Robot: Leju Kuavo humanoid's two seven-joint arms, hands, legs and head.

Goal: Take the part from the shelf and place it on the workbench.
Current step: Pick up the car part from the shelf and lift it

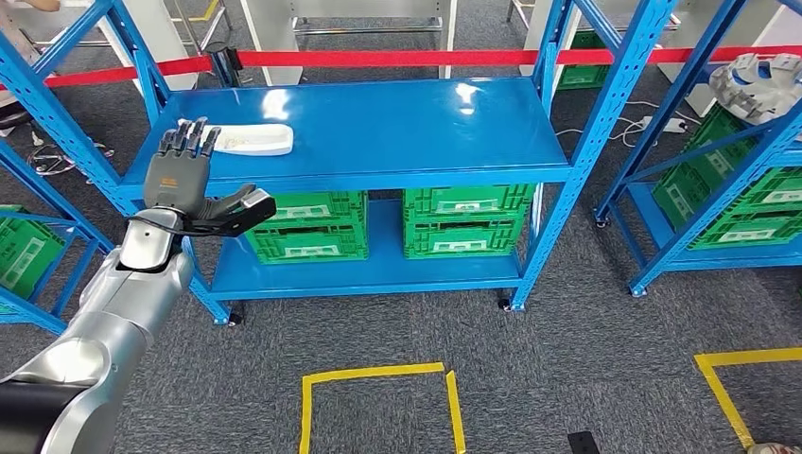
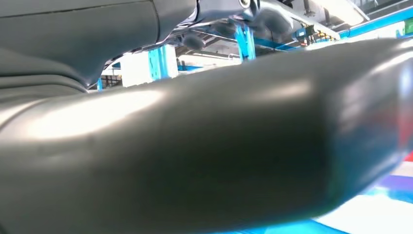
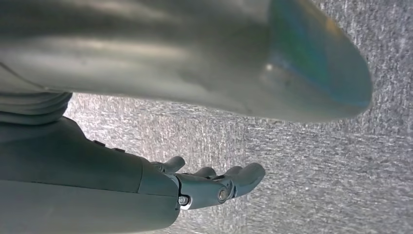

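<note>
The part (image 1: 251,139), a white, flat, elongated piece, lies on the top level of the blue shelf (image 1: 397,123), near its left end & a short way back from the front edge. The left hand (image 1: 194,184) is raised just in front of that shelf edge, palm toward the shelf, fingers straight & spread, thumb out to the side; holds nothing, not touching the part yet. The right hand (image 3: 214,183) hangs over grey carpet, fingers loosely curled, nothing in it. The part looks like thin moulded plastic: prob. light, stiff, smooth, maybe a bit slippery on the painted surface. Low profile means little to pinch from above. Best bet is prob. thumb under the near long edge w/ fingers over the top, around mid-length so it doesn't tip. Fragility hard to judge.
</note>
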